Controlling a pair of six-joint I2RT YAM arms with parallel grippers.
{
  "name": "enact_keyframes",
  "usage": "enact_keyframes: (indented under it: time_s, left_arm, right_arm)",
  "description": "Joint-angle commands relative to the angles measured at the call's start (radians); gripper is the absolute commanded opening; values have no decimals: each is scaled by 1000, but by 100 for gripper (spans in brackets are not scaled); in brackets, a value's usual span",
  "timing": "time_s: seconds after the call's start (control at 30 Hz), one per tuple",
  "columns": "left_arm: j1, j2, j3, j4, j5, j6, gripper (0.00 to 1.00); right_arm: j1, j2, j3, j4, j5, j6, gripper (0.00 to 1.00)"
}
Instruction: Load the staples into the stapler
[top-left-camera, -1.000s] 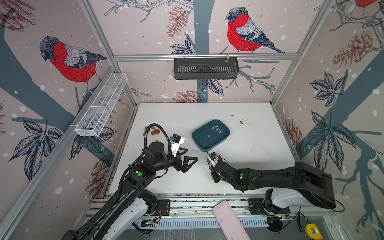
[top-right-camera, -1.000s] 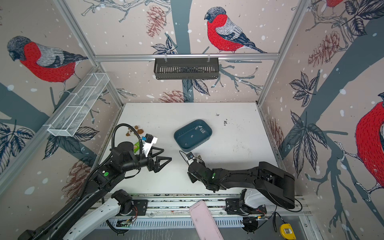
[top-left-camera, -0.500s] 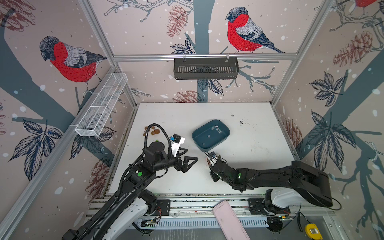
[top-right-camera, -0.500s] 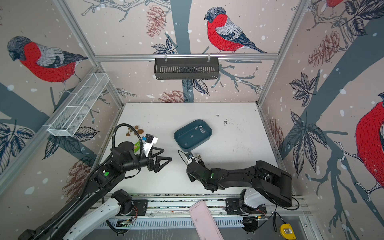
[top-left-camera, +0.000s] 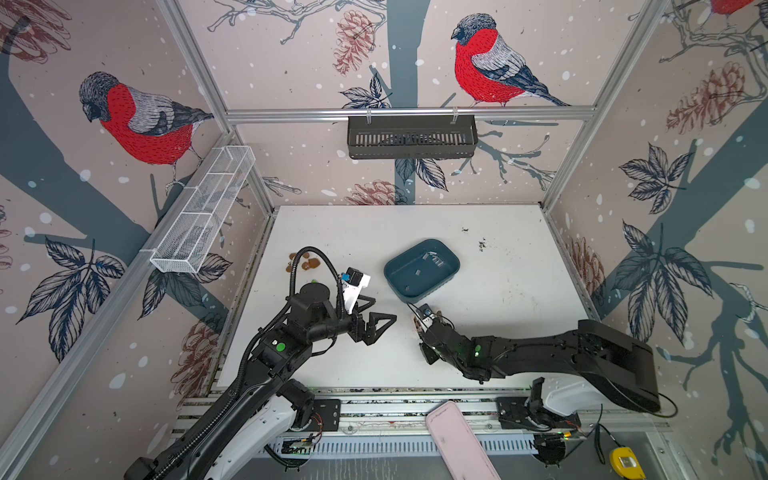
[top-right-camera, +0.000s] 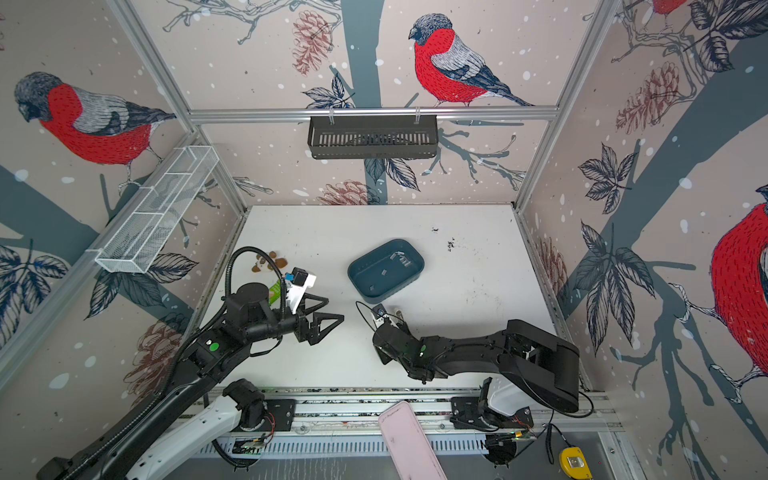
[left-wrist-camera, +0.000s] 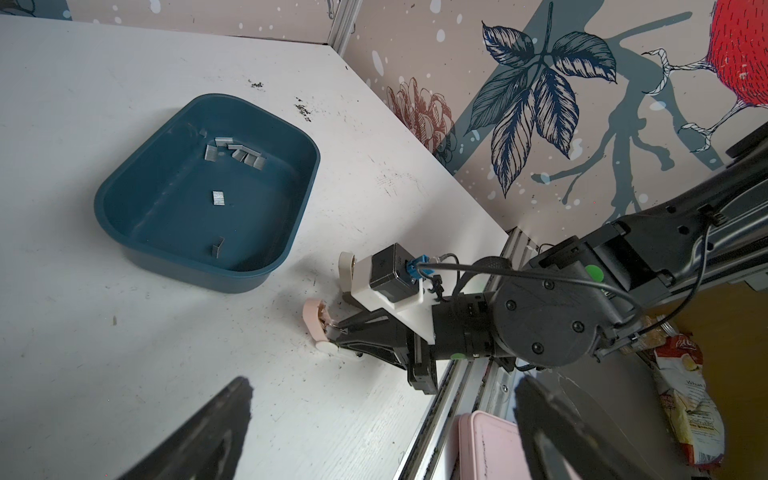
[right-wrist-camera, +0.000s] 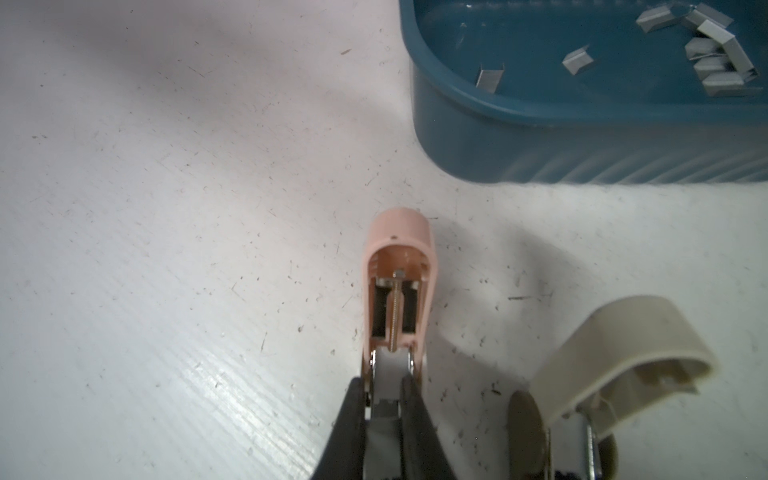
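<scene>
Silvery staples (left-wrist-camera: 219, 198) loose inside teal tray (left-wrist-camera: 187, 266)

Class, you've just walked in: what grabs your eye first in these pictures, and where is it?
The red-breasted birds printed on the walls. Next, the blue tray mid-table with staples scattered inside, and, nearer the front edge, the right gripper shut on an opened pink stapler, a cream stapler beside it.
</scene>
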Motion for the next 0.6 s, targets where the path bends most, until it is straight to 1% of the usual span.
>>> enact_keyframes:
  time_s: [0.0, 0.57]
  left_arm:
    - [2, 0, 1, 21, 0, 11, 98]
    - [1, 3, 0, 20, 3, 14, 98]
  right_arm:
    - [0, 3, 1, -6, 23, 9, 11]
    - [0, -5, -10, -2, 36, 18, 10]
